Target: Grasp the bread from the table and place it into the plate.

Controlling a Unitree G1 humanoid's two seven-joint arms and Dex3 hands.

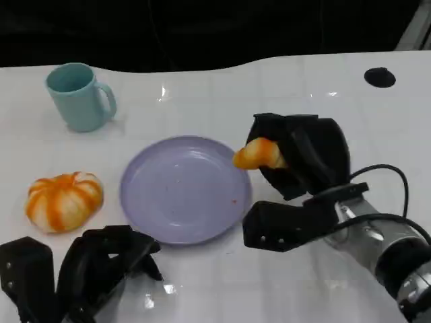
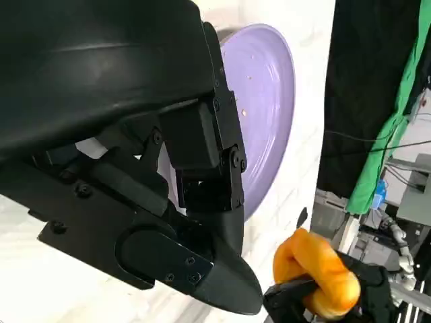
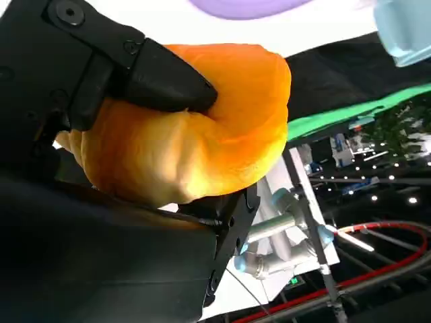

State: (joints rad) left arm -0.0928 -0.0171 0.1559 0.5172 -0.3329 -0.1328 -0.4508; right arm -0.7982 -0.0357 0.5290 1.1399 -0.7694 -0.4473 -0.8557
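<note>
Gripping the golden-orange croissant-shaped bread (image 1: pixel 258 154), your right robot hand (image 1: pixel 296 158) sits just past the right rim of the round lavender plastic plate (image 1: pixel 183 189), with the bread's tip poking over that rim. In the right wrist view you see black fingers (image 3: pixel 158 84) clamped across the bread (image 3: pixel 195 145), lifted off the white surface (image 1: pixel 202 101). The left wrist view catches the same bread (image 2: pixel 316 272) pinched beyond the plate (image 2: pixel 266 101). Your left robot hand (image 1: pixel 94 266) hovers at the near edge of the surface, just in front of the plate, fingers closed and holding nothing. Left of the plate lies an orange-and-white striped pumpkin-shaped bun (image 1: pixel 64 200). Farther back left stands a teal ceramic mug (image 1: pixel 79 96), well apart from the plate. A small black disc (image 1: pixel 380 77) sits far right.
</note>
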